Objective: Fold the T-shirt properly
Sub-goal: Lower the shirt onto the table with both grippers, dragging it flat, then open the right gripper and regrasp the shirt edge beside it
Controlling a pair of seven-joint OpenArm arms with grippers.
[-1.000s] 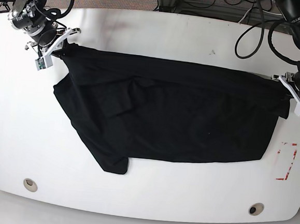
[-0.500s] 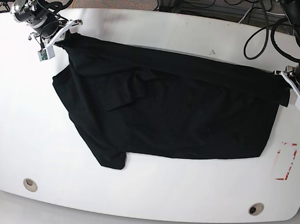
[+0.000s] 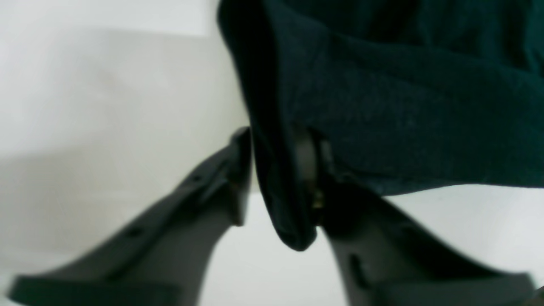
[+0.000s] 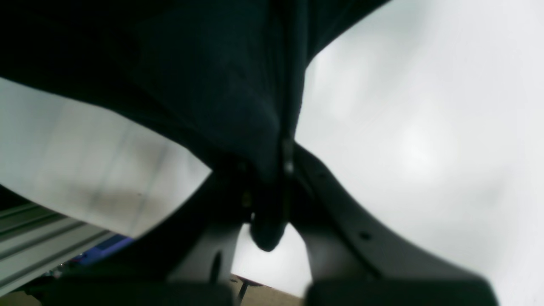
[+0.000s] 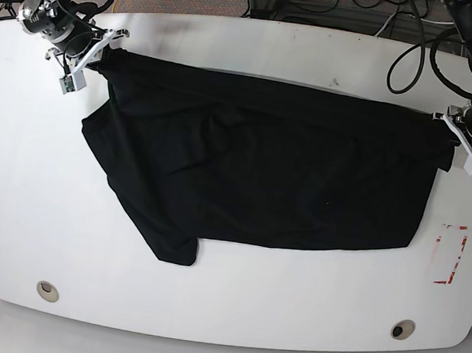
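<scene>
While T-shirt [image 5: 261, 166] lies on table [image 5: 209, 305] | R end effector [image 4: 272, 187] clamped on cloth | L end effector [image 3: 278, 170] apart, hem seemingly touching one finger

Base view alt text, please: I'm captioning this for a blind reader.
A black T-shirt lies spread across a white table, seen from above, with one sleeve trailing toward the near edge. The right gripper holds a far corner at the picture's left; the left gripper is at the cloth's edge at the picture's right.

A white desk [image 5: 234, 307] carries the black T-shirt [image 5: 261, 170] spread across its middle; a red-marked label [image 5: 449, 255] lies at four o'clock.
</scene>
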